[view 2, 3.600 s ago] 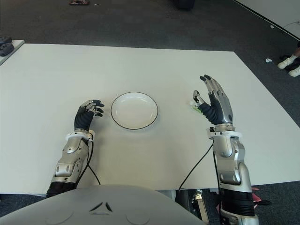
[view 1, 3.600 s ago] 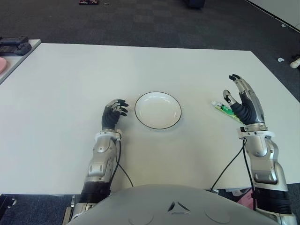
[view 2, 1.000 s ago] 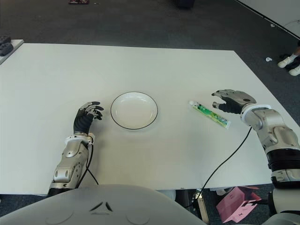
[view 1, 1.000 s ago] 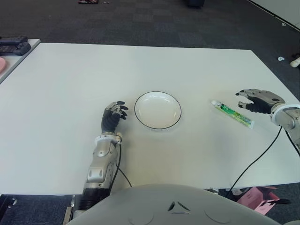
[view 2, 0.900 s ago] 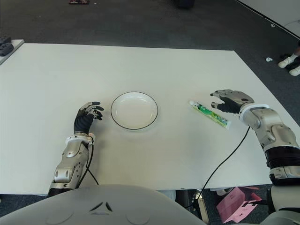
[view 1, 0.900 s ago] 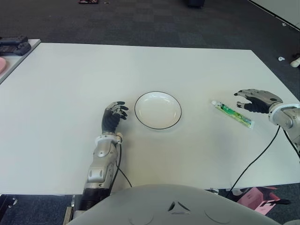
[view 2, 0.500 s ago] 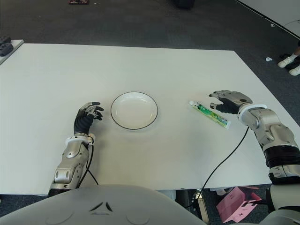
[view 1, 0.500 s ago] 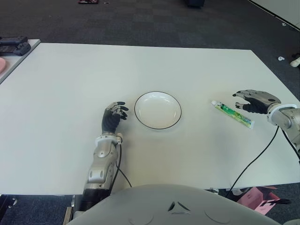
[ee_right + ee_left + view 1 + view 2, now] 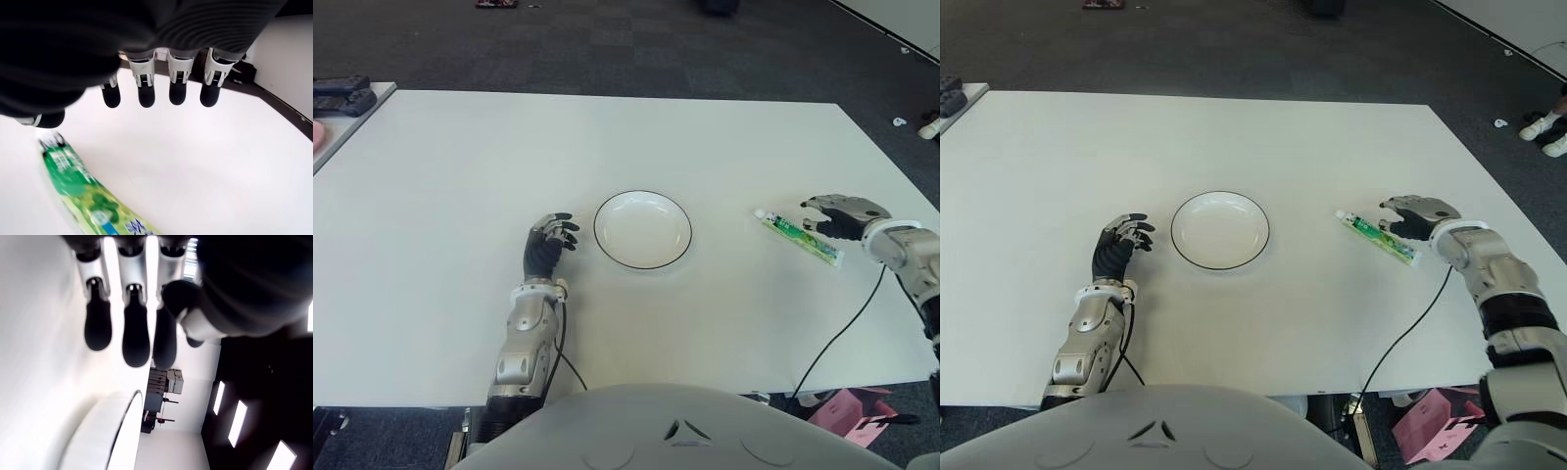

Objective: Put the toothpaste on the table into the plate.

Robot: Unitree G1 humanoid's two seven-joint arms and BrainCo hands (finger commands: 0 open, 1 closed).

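A green and white toothpaste tube lies flat on the white table, to the right of the plate, cap end pointing at the plate. The white plate with a dark rim sits mid-table and holds nothing. My right hand hovers palm down just behind the tube's middle and tail end. In the right wrist view its fingers are stretched out above the tube without closing on it. My left hand shows left of the plate, fingers loosely bent, holding nothing.
A second table at the far left carries a black device. A black cable runs from my right forearm over the table's front edge. The table's right edge is close behind my right hand.
My right hand turned from upright to palm down, swung right, then crept left toward the tube's tail end. Tube, plate and left hand stayed put.
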